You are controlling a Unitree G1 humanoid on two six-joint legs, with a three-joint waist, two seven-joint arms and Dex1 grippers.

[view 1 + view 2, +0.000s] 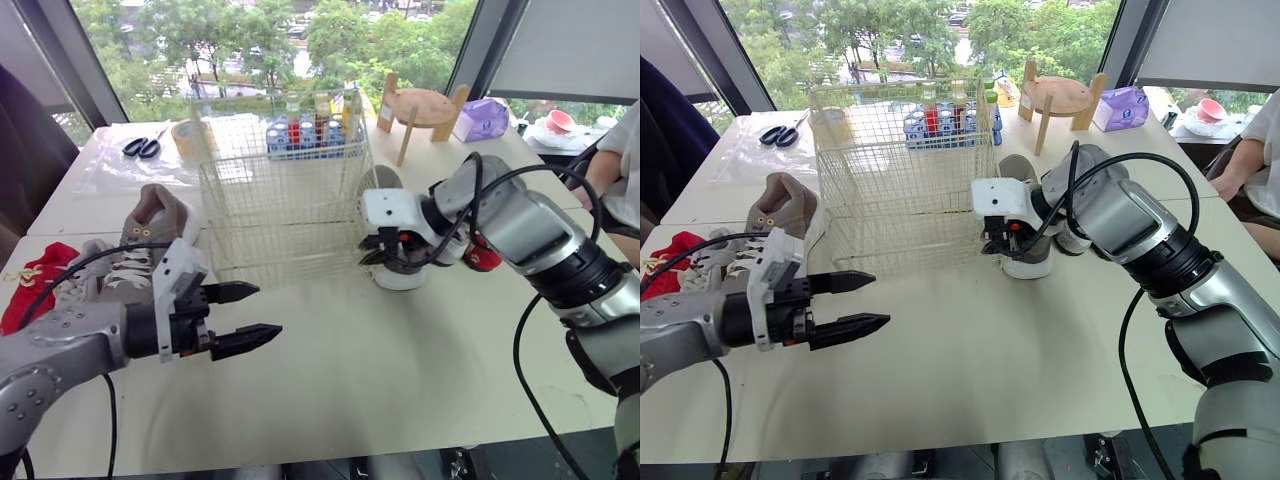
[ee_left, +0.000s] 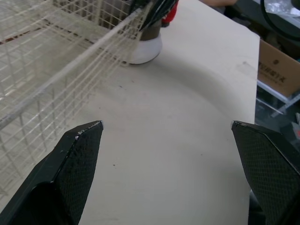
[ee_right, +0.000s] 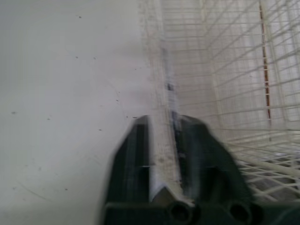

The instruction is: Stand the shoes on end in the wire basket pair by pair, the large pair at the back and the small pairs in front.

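Right gripper [image 1: 385, 250] astride wire basket [image 1: 285, 190] edge

Left arm [image 1: 60, 345] up close: brushed silver metal, a rounded joint dotted with small screws, a thin black cable [image 1: 90, 262] looping over it. White block [image 1: 178, 275] at the wrist, then the left gripper [image 1: 265, 311], whose fingers [image 2: 75, 159] are black, pointed and finely woven in texture. Over to the right arm [image 1: 530, 235]: thicker silver-grey tubes, black bands, black cables [image 1: 520, 175] arching above. White wrist housing [image 1: 395, 210] again, and the right gripper [image 3: 164, 124] is matte black, with two round screw heads [image 3: 180, 211] at its base.
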